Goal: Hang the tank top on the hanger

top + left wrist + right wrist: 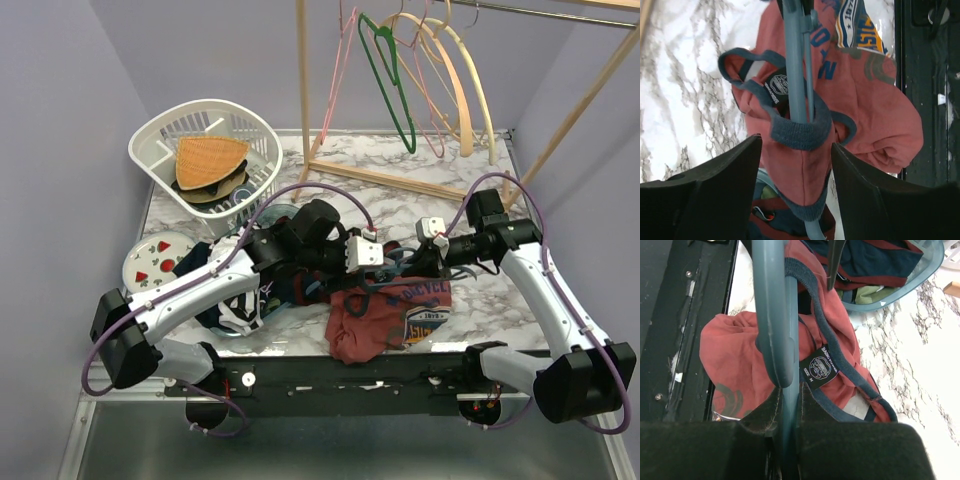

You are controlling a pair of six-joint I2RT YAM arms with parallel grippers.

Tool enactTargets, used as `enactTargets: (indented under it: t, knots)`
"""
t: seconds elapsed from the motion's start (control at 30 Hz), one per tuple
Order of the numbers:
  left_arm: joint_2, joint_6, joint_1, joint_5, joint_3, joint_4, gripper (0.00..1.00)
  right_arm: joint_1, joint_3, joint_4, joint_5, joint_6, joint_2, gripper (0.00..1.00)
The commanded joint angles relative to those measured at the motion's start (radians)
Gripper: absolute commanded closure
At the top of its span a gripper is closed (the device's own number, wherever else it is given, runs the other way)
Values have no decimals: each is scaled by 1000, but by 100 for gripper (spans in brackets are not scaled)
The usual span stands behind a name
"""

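One crumpled maroon tank top around hanger.

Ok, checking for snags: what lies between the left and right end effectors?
The hanger spans that stretch, threaded through the tank top's navy-trimmed opening; left wrist view shows it.

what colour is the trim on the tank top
Navy trim on the maroon tank top; clearest in the left wrist view.

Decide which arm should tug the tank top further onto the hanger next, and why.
Probably left: the left gripper is open astride the strap of the tank top, while the right gripper is shut on the hanger.
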Motion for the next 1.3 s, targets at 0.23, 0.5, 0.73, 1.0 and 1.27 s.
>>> enactTargets:
  t: [0.23, 0.5, 0.73, 1.0, 1.27]
  knots:
    - [65, -43, -19, -8, 14, -11, 96, 13, -32, 26, -22, -28, 1, 99]
    - [-9, -9, -20, -41, -104, 59, 100, 14, -15, 75, 1, 91, 3, 72]
    - [-41, 25, -31, -72, -153, 73, 100, -90, 67, 66, -34, 219, -23, 37]
    - [-72, 37, -49, -54, -182, 91, 100, -138, -3, 329, 84, 570, -10, 33]
    - [-84, 53, -68, -51, -193, 91, 100, -34, -35, 466, 382, 746, 168, 32]
